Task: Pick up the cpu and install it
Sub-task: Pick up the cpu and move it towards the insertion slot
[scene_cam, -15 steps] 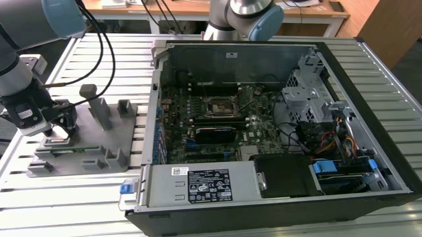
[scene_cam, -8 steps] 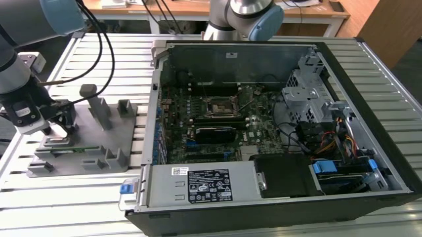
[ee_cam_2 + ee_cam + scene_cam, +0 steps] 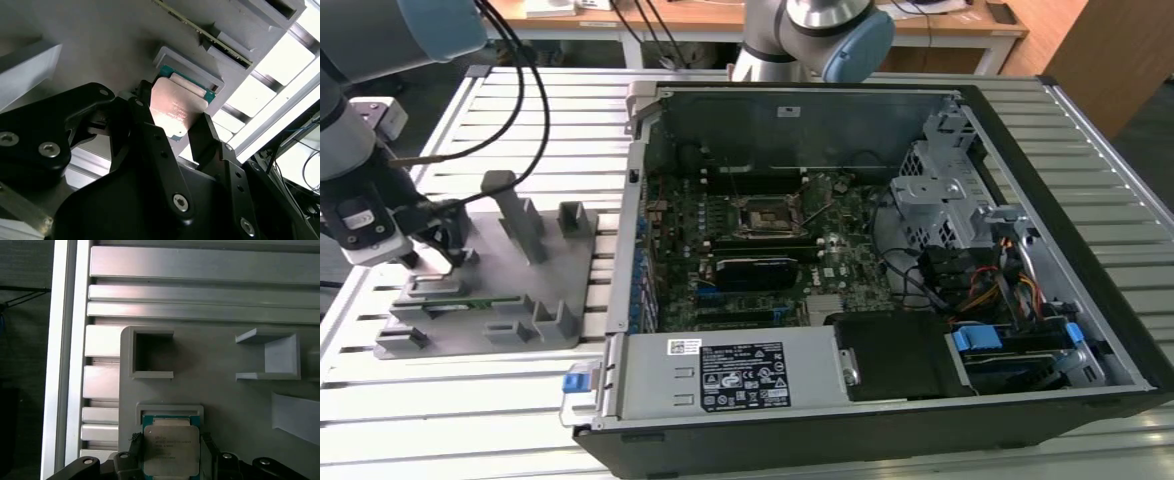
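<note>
Fingers (image 3: pixel 136 450) sit pressed against two opposite edges of the cpu (image 3: pixel 171 450), one on each side. We see no gap on either side in the first wrist view, so we judge the grip to be closed on the chip. The second wrist view agrees: the cpu (image 3: pixel 175 107) lies squarely between the two black fingers (image 3: pixel 145 120), on the centre line of the gripper (image 3: pixel 172 120), neither ahead of the tips nor behind them.

We see the chip lying flat with its silver top up and a thin green rim showing at its far edge. It rests in a shallow pocket (image 3: pixel 170 409) of the grey fixture (image 3: pixel 225 405). Whether it has left the pocket floor we cannot tell. It is close to square, so we read no long axis to line up with; the held edges are the pair running away from the wrist.

In the exterior view the gripper (image 3: pixel 440 262) is low over the fixture (image 3: pixel 507 290), at the exterior view's left on the slatted table (image 3: pixel 454 390). The socket (image 3: pixel 765 218) lies well apart to the exterior view's right, inside the open case (image 3: pixel 787 120).
</note>
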